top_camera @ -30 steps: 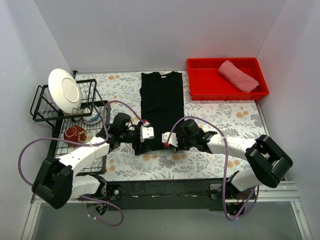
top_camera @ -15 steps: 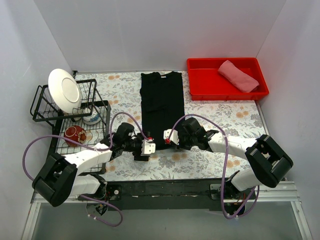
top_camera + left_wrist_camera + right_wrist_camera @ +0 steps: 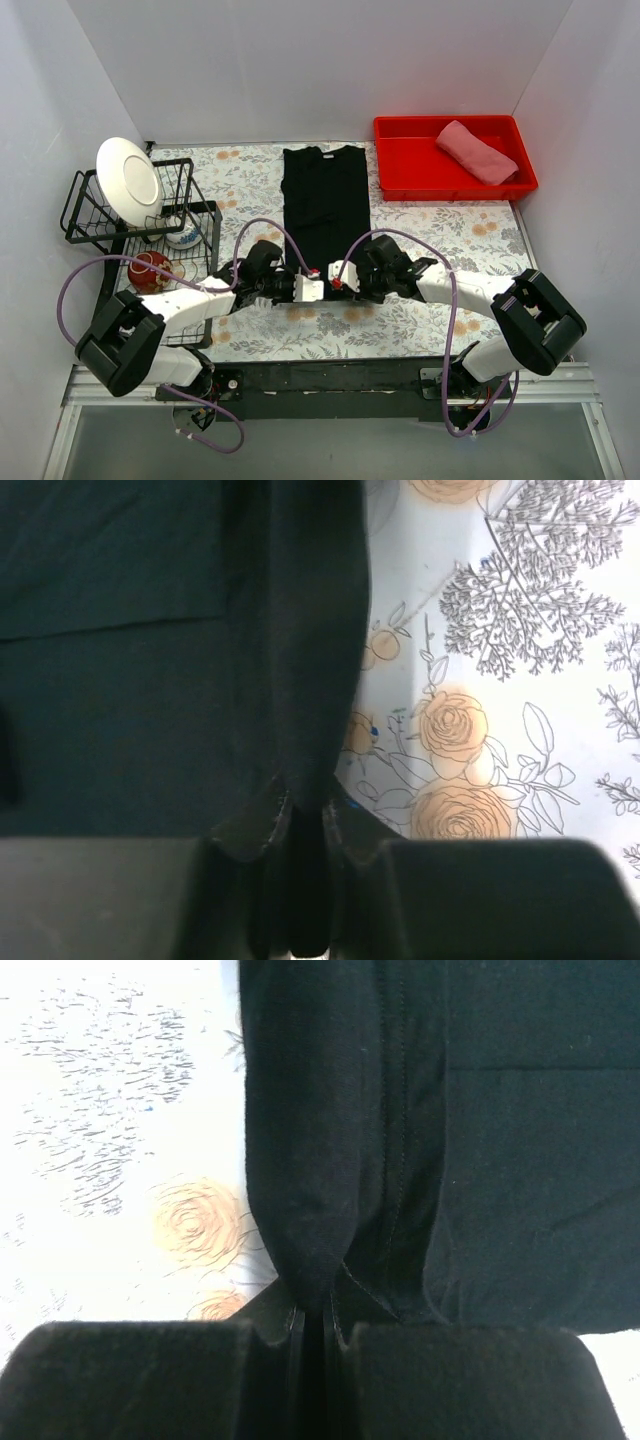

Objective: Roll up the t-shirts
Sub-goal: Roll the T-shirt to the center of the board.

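Note:
The black t-shirt (image 3: 322, 205) lies folded into a long strip down the middle of the floral tablecloth (image 3: 455, 235). At its near hem, my left gripper (image 3: 306, 289) and right gripper (image 3: 337, 281) sit side by side. In the left wrist view, the left gripper (image 3: 307, 805) is shut on a pinched ridge of black t-shirt (image 3: 300, 630). The right gripper (image 3: 318, 1305) is likewise shut on a bunched fold of the black t-shirt (image 3: 330, 1140). The salmon-pink t-shirt (image 3: 478, 151) lies rolled in the red tray (image 3: 410, 172) at the back right.
A black wire dish rack (image 3: 85, 215) stands at the left with a white plate (image 3: 128, 180) upright in it, a red bowl (image 3: 150, 267) and a small bowl (image 3: 183, 238). White walls close in the table on three sides.
My left gripper came down on the near hem of the black t-shirt and shut on it. The right gripper stayed shut on the hem, and the two now sit close together.

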`<state>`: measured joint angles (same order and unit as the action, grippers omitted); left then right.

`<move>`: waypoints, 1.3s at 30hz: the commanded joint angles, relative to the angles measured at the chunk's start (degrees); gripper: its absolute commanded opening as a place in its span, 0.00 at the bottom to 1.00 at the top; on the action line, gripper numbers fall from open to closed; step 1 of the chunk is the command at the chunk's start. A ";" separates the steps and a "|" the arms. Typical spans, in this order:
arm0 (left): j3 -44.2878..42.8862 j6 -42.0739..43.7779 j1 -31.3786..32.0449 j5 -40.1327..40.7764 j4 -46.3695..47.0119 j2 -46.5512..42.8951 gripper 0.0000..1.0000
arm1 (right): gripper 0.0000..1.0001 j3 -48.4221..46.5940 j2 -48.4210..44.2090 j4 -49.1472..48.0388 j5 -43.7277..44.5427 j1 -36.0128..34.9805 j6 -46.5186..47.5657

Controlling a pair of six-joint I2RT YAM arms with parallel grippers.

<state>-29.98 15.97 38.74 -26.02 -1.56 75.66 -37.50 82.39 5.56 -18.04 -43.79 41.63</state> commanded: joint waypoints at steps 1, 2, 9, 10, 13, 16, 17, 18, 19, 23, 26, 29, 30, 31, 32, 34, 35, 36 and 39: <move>-8.42 -1.99 -0.33 -2.26 -18.53 -2.09 0.01 | 0.01 -4.95 -0.57 9.89 -5.50 1.69 2.75; -9.74 -1.90 -0.33 -3.32 -22.39 -2.35 0.01 | 0.01 -6.70 -0.48 14.34 -6.56 2.13 3.28; -18.53 -3.39 -0.51 -12.64 -49.05 -0.96 0.00 | 0.01 -16.72 -0.83 38.23 -17.89 4.68 14.15; -20.54 -3.57 -0.51 -13.52 -50.54 -0.17 0.00 | 0.01 -17.86 -0.39 40.64 -19.30 4.85 15.14; -22.75 -4.01 -1.56 -16.34 -54.15 3.61 0.00 | 0.01 -22.17 2.41 51.45 -22.11 6.26 20.84; -26.00 -2.70 -4.37 -18.27 -56.87 9.22 0.00 | 0.01 -25.86 7.41 58.48 -24.05 9.50 26.20; -28.53 -0.87 -5.07 -18.80 -59.49 11.07 0.00 | 0.01 -27.00 9.00 60.08 -24.58 11.34 27.88; -29.78 -0.07 -6.82 -20.28 -60.83 15.27 0.00 | 0.01 -28.06 10.67 61.92 -24.85 11.97 29.64; -31.09 0.12 -7.71 -20.99 -61.54 17.22 0.00 | 0.01 -29.98 13.99 64.20 -25.20 12.41 31.57; -37.60 3.80 -12.02 -23.28 -66.89 26.19 0.00 | 0.01 -34.92 22.18 69.04 -26.25 14.52 34.66; -42.69 6.96 -14.04 -22.50 -70.49 32.08 0.00 | 0.01 -38.43 26.50 69.14 -26.34 15.49 34.49; -45.87 9.60 -15.18 -20.83 -72.96 35.43 0.00 | 0.01 -41.94 29.84 69.23 -25.90 15.75 34.84; -46.31 10.13 -15.27 -20.48 -73.23 36.04 0.00 | 0.01 -42.48 31.41 69.23 -25.90 15.75 34.84; -47.18 10.92 -15.45 -20.04 -73.41 37.10 0.00 | 0.01 -43.09 32.12 69.23 -25.82 15.93 34.93; -47.63 11.36 -15.62 -19.25 -74.02 37.89 0.00 | 0.01 -43.88 32.74 69.32 -25.73 15.93 35.01; -48.85 11.98 -15.89 -18.81 -74.20 38.95 0.00 | 0.01 -44.59 34.85 69.23 -25.29 16.02 35.45; -49.30 12.16 -16.15 -18.54 -74.46 40.26 0.00 | 0.01 -44.94 35.55 69.23 -25.20 16.02 35.45; -49.56 11.98 -16.15 -18.45 -74.29 40.70 0.00 | 0.01 -45.73 36.95 69.32 -25.11 16.02 35.45; -49.22 8.74 -16.68 -17.14 -69.74 40.89 0.08 | 0.01 -47.40 39.76 69.23 -25.02 16.28 35.45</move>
<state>-78.94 25.67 24.14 -50.89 -70.89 116.38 -82.41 118.76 69.32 -47.13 -29.26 75.75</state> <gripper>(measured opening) 0.058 0.074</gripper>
